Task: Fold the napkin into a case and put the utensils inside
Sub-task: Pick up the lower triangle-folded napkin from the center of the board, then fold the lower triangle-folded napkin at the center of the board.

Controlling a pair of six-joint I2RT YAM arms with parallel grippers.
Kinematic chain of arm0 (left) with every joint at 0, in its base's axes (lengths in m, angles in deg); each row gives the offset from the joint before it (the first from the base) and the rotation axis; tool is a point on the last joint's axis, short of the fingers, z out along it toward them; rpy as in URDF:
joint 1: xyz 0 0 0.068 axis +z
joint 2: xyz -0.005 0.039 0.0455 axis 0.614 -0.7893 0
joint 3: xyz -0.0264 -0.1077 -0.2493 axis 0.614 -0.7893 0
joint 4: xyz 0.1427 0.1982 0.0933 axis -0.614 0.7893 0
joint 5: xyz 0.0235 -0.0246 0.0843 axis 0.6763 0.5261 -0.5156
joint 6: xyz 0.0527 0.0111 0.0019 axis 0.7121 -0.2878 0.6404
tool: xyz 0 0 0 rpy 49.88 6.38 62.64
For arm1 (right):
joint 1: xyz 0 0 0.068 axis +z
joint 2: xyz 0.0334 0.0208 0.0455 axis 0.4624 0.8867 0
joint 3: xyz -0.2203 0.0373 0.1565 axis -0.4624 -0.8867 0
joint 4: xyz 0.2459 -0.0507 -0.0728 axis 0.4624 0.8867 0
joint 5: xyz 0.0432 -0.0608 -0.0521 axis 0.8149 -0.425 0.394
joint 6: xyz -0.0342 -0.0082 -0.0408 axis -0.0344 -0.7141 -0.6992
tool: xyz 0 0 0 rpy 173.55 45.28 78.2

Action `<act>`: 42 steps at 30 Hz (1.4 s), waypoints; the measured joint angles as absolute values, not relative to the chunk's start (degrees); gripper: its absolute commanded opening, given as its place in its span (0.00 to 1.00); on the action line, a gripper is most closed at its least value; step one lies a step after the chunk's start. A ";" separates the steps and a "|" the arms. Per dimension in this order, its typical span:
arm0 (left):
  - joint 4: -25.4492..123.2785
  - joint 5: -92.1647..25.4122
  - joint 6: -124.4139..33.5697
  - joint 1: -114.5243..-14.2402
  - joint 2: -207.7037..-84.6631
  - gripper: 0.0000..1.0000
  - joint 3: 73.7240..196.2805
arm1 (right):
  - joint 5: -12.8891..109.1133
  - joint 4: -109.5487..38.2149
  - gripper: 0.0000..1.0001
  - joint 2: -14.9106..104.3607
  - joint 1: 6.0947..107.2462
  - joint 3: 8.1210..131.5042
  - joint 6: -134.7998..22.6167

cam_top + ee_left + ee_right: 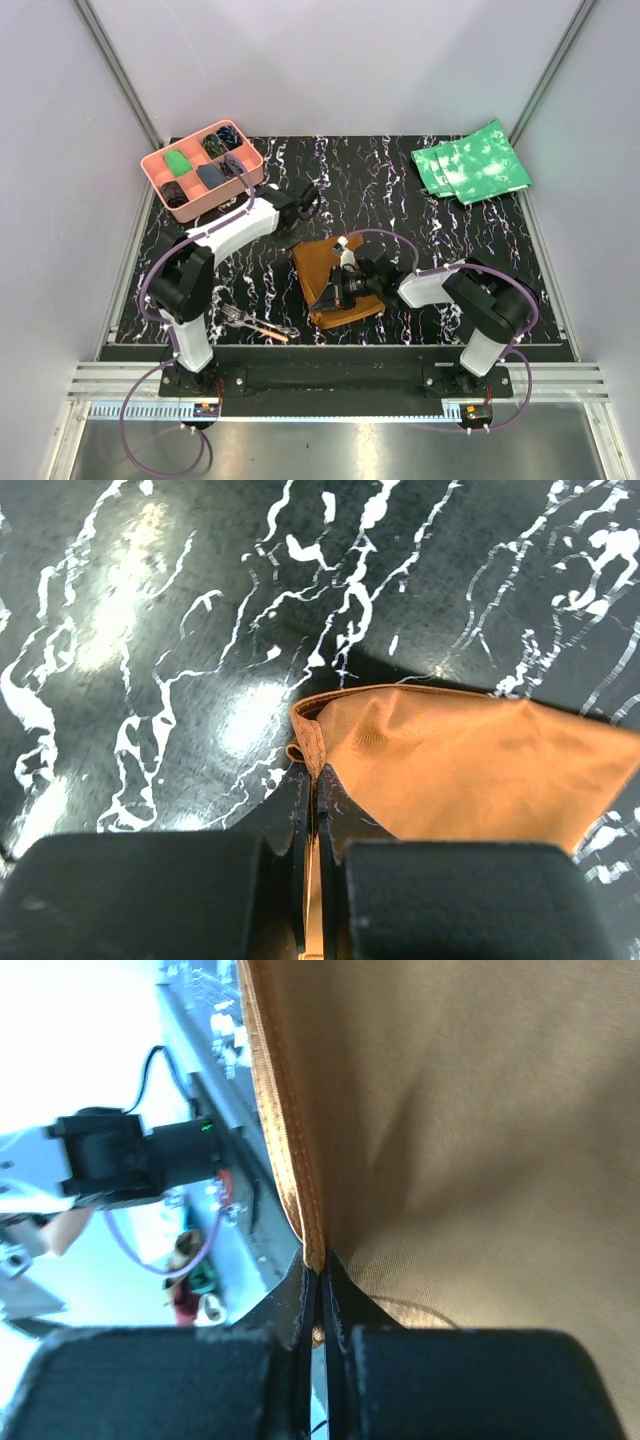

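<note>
Left gripper fills the lower edge of the left wrist view. Its two black fingers are pressed together, with only a thin seam between them, and they pinch the hemmed corner of the napkin. From that corner the rust-brown cloth spreads to the right over the black, white-veined table.

Right gripper is likewise fully closed. Its fingers clamp the stitched hem of the same napkin, and the cloth rises from the grip and covers most of the right wrist view.

Top view: the napkin lies near the middle of the table, between the two arms, as a folded, uneven four-sided shape. The left arm reaches to its far left corner. The right arm reaches in from the right and holds the near part of the cloth.

Utensils lie side by side on the table to the left of the napkin, close to the near edge and apart from the cloth.

Pink tray sits at the far left corner. Green cloths lie at the far right.
</note>
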State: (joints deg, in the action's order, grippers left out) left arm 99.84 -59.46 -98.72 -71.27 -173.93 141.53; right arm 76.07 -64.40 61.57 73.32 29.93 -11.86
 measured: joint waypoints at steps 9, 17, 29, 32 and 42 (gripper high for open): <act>114.55 -68.05 -103.42 -73.67 -183.24 0.00 153.35 | 80.98 -75.70 0.00 61.68 72.32 27.50 -5.02; 123.64 -73.08 -107.10 -78.00 -190.17 0.00 163.60 | 83.12 -80.29 0.00 63.83 68.82 23.17 -2.15; 130.11 -75.68 -110.46 -82.02 -199.31 0.00 172.61 | 78.91 -68.10 0.00 60.61 68.75 22.69 -9.19; 130.22 -76.07 -110.66 -82.66 -200.16 0.00 173.72 | 77.77 -65.52 0.00 59.65 68.75 22.76 -10.83; 131.00 -76.20 -110.88 -84.38 -202.85 0.00 177.31 | 75.34 -61.56 0.00 59.83 68.73 22.76 -13.26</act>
